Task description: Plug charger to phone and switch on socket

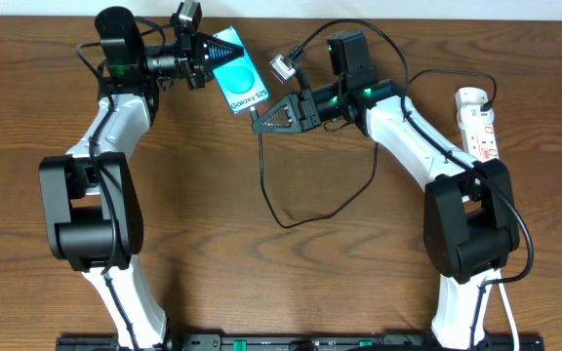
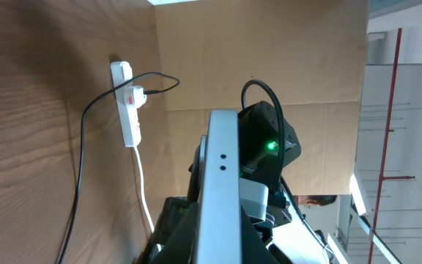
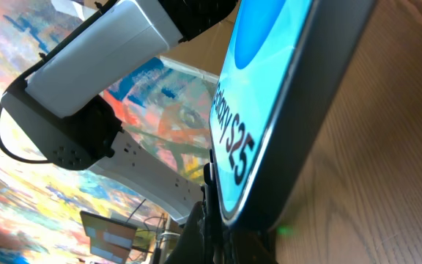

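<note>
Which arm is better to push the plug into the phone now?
Right. The right end effector holds the charger tip beside the phone; the left end effector grips the phone.

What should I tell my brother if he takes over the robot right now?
Left gripper: jaws shut on the top end of the phone.
Right gripper: jaws look shut on the free end of the cable, right at the phone's bottom edge.
Power strip: on the table by the right arm, with the cable's other end running to it.
Done: phone and cable end are both gripped and meet.
Left: I cannot tell if the plug is in, so check, then press the strip's switch.
</note>
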`<state>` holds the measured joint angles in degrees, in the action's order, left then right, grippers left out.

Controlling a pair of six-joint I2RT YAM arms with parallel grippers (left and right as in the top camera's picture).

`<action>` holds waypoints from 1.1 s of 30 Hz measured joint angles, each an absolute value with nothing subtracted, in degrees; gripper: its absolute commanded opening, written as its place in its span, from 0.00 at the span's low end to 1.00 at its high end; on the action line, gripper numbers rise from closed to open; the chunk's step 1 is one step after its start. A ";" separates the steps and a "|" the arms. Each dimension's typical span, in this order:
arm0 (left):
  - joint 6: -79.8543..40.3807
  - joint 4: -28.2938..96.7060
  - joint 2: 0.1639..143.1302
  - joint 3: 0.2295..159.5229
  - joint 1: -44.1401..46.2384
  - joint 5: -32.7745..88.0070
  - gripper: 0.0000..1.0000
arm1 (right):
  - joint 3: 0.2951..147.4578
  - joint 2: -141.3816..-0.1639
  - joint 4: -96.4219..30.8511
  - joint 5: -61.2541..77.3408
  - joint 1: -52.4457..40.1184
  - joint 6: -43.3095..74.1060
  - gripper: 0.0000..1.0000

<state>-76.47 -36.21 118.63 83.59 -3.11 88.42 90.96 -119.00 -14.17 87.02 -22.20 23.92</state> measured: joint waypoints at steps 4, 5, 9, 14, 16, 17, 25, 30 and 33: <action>-76.44 -36.03 118.63 83.59 -3.11 88.42 0.07 | 90.96 -119.00 -14.26 87.02 -22.20 23.92 0.01; -76.44 -36.03 118.63 83.59 -3.11 88.42 0.07 | 90.96 -119.00 -14.26 87.02 -22.20 23.92 0.01; -76.47 -36.03 118.63 83.59 -3.11 88.42 0.07 | 90.96 -119.00 -14.41 87.00 -22.20 23.92 0.01; -76.44 -36.03 118.63 83.59 -3.09 88.42 0.07 | 90.96 -119.00 -14.55 87.00 -22.20 23.92 0.01; -76.47 -36.03 118.63 83.59 -3.09 88.42 0.07 | 90.96 -119.00 -14.55 87.00 -22.20 23.92 0.01; -76.44 -36.03 118.63 83.59 -3.09 88.42 0.07 | 90.96 -119.00 -14.55 87.00 -22.20 23.92 0.01; -76.44 -36.03 118.63 83.59 -3.11 88.44 0.07 | 90.96 -119.00 -14.79 86.98 -22.20 23.92 0.01; -76.47 -36.03 118.63 83.59 -3.20 88.44 0.07 | 90.96 -119.00 -14.81 86.96 -22.20 23.92 0.01; -76.47 -36.03 118.63 83.59 -3.22 88.47 0.07 | 90.96 -119.00 -14.81 86.94 -22.20 23.92 0.01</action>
